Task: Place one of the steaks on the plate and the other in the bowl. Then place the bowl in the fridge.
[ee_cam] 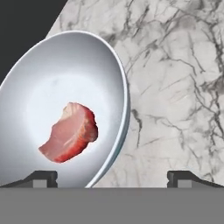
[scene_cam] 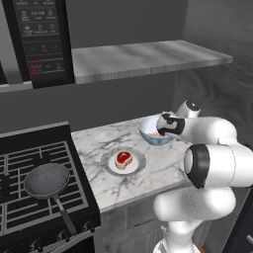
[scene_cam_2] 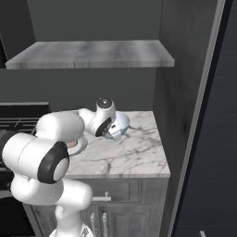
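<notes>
- The bowl point(ee_cam: 65, 78) (pale blue outside, white inside) stands on the marble surface point(ee_cam: 175, 87), with the pale pink steak point(ee_cam: 70, 133) lying inside it.
- Just beside the bowl, on the stove side, sits the plate point(scene_cam: 123, 162) with the red-centred steak point(scene_cam: 123, 158) on it.
- The hand point(ee_cam: 112, 177) hangs over the bowl's rim, its fingers point(ee_cam: 41, 178) spread wide apart and gripping nothing; one tip is above the bowl, the other above bare marble.
- Beyond the plate from the bowl, a dark frying pan point(scene_cam: 47, 180) rests on the stove point(scene_cam: 34, 148).
- A grey shelf point(scene_cam: 148, 57) runs along the wall above the bowl.
</notes>
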Motion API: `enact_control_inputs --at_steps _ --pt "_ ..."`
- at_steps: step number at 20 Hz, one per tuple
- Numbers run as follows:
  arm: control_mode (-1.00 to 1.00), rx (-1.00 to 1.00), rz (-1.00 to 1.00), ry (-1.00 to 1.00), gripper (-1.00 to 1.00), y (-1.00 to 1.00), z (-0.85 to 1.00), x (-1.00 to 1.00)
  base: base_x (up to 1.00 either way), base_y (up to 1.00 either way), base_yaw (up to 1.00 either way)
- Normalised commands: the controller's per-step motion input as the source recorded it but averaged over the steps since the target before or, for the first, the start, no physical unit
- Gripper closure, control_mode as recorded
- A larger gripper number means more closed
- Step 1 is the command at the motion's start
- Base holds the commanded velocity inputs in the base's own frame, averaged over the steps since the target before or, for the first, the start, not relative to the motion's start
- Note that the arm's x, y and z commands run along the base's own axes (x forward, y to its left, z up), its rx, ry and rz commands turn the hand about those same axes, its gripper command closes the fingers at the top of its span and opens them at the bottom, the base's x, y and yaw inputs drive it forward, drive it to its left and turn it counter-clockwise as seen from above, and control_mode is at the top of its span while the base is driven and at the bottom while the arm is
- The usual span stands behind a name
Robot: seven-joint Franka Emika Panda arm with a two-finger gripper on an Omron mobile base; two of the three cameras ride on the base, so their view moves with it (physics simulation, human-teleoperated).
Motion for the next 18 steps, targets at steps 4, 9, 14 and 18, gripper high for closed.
enact_control_inputs --at_steps 4,9,14,18 --pt "-1.0 0.0 0.0 0.0 -1.0 -0.01 -0.26 0.18 0.0 0.0 0.0" --pt "-1.0 0.0 0.0 0.0 -1.0 -0.02 -0.22 0.16 0.0 0.0 0.0" --pt "-1.0 0.0 0.0 0.0 -1.0 0.0 -0.2 0.45 0.0 0.0 0.0" --pt "-1.0 0.0 0.0 0.0 1.0 0.0 -0.2 0.29 0.0 0.0 0.0"
